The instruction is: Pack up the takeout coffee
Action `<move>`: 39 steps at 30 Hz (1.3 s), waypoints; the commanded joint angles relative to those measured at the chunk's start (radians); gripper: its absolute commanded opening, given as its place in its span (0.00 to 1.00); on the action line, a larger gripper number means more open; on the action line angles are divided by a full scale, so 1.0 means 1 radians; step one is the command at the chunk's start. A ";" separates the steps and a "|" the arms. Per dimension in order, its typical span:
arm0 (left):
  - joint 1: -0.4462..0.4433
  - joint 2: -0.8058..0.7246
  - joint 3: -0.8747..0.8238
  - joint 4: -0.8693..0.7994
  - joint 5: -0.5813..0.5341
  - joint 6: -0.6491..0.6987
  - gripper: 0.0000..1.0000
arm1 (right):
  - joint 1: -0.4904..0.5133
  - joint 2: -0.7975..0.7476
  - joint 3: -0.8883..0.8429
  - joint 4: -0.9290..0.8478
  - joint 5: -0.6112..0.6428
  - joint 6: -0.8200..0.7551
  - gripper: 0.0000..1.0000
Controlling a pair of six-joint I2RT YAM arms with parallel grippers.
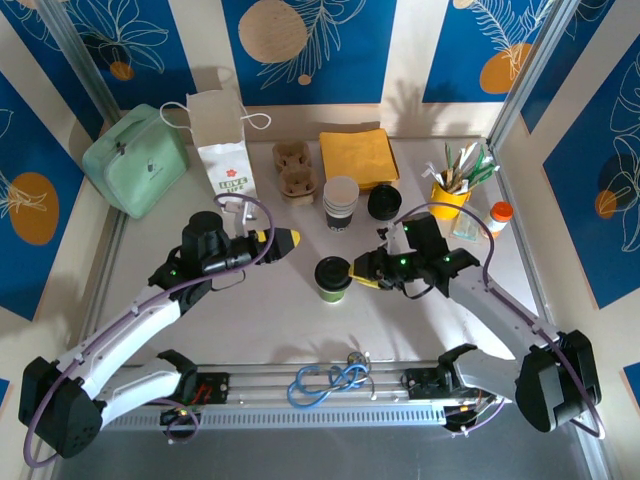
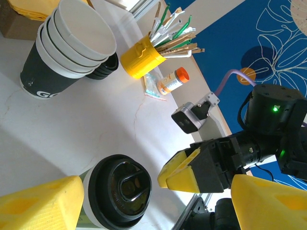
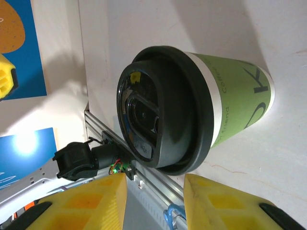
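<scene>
Coffee cup (image 1: 332, 278): green, black lid fitted; upright on the table (image 1: 250, 320), near its centre.
Right pincer (image 1: 363, 277): just beside the cup's right side; jaws parted a little, nothing between them.
Left pincer (image 1: 283, 240): jaws wide and empty; near the cup, to its far left.
Packing: paper bag (image 1: 225, 150) upright at the far left, well apart from the cup; cardboard carrier (image 1: 296, 170) beside it.
Step in hand: judged to be the approach to the cup; not yet gripped.
Next move: probably wider jaws, then closing on the cup wall below the lid; light pressure, as a paper wall may buckle; cup kept upright.
</scene>
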 commanded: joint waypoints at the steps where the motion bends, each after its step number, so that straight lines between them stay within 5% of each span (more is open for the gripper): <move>1: -0.010 -0.003 0.011 0.009 0.019 0.008 0.80 | 0.010 0.021 0.037 0.028 0.001 0.013 0.36; 30: -0.012 -0.009 0.018 -0.027 0.007 0.024 0.80 | 0.035 0.070 0.089 0.036 0.032 0.008 0.35; 39: -0.027 0.007 0.032 -0.087 -0.029 0.051 0.80 | 0.025 -0.054 0.103 -0.053 0.138 -0.085 0.47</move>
